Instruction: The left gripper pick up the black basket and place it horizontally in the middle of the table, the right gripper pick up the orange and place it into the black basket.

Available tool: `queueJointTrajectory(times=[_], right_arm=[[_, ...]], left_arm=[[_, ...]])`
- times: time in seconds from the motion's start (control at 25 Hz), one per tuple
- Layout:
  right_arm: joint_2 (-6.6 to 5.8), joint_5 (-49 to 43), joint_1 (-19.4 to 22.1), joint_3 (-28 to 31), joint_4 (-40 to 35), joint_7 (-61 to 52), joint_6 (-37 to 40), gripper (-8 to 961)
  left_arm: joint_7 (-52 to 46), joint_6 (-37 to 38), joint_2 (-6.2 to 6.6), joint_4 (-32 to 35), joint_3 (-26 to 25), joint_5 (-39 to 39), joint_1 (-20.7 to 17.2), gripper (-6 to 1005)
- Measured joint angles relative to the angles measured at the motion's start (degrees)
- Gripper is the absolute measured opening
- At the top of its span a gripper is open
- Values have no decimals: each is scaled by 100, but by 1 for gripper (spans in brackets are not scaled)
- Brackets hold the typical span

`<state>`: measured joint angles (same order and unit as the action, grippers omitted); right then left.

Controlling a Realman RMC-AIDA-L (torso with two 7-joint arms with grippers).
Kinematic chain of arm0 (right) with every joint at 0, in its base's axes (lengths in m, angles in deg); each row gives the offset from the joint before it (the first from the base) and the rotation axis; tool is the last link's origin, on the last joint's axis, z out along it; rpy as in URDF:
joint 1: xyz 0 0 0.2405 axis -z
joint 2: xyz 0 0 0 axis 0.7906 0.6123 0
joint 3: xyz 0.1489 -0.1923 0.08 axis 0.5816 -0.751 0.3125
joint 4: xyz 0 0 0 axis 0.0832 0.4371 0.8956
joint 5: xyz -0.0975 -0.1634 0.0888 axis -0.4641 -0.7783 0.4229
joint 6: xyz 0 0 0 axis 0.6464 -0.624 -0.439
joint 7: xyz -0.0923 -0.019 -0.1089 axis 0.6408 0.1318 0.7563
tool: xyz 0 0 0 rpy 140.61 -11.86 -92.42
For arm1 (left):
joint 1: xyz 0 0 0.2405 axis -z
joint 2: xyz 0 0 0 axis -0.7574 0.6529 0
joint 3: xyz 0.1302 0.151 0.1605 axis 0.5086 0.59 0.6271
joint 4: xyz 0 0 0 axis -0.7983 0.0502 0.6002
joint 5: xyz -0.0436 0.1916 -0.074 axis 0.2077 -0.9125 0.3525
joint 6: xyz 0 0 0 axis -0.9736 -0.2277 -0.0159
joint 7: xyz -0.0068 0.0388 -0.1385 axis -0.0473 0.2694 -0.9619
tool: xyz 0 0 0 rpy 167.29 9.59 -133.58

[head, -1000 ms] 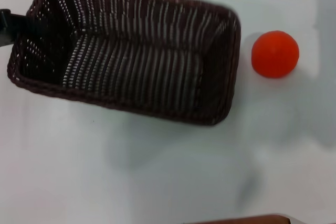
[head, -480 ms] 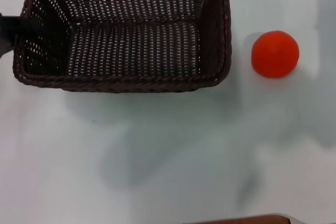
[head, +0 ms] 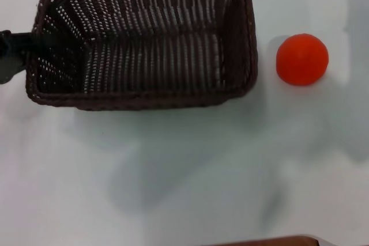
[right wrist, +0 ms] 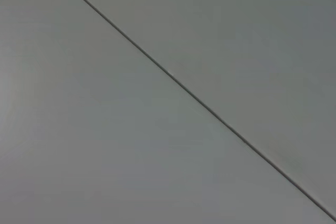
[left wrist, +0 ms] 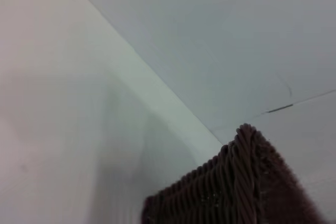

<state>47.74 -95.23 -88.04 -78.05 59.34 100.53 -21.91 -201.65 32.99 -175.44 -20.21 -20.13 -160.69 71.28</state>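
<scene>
The black basket [head: 138,101] sits across the far left-middle of the table [head: 184,177], long side nearly level, open side up and empty. My left gripper [head: 16,50] shows only partly at the left edge, clamped on the basket's left short wall. The basket's braided rim also shows in the left wrist view [left wrist: 244,182]. The orange [head: 302,59] rests on the table just right of the basket, a small gap apart. My right gripper is out of view; the right wrist view shows only a plain grey surface.
A brown strip [head: 271,240] runs along the table's near edge at the bottom. Soft grey shadows lie on the table in front of the basket.
The basket, held by my left gripper, has turned from a slanted position to nearly level and shifted a little. The orange has not moved.
</scene>
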Motion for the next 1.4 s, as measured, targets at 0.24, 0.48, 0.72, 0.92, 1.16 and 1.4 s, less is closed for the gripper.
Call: queueJointTrajectory(times=[0.24, 0.48, 0.72, 0.92, 1.16, 1.4], right_arm=[[0, -26, -30, -47, 15, -1, -4, 839], [0, -46, -32, -49, 23, -1, -11, 839], [-11, -153, -4, -425, -66, -242, 52, 839], [-61, -900, 227, -1709, -956, -1193, 282, 839], [-431, -2659, 572, -3046, -2510, -3097, 529, 839], [-779, -5393, 711, -3328, -4266, -5304, 1058, 839]], left_arm=[[101, 8, 6, -131, -3, 36, -6, 320], [112, 28, 17, -149, 1, 6, -87, 403], [737, -1, 65, -115, -290, 179, -140, 544], [2355, 26, 51, -126, -606, 1187, -183, 566], [4594, 36, 37, -714, -643, 2617, -199, 566], [6094, 121, 35, -1404, -613, 3274, -58, 565]])
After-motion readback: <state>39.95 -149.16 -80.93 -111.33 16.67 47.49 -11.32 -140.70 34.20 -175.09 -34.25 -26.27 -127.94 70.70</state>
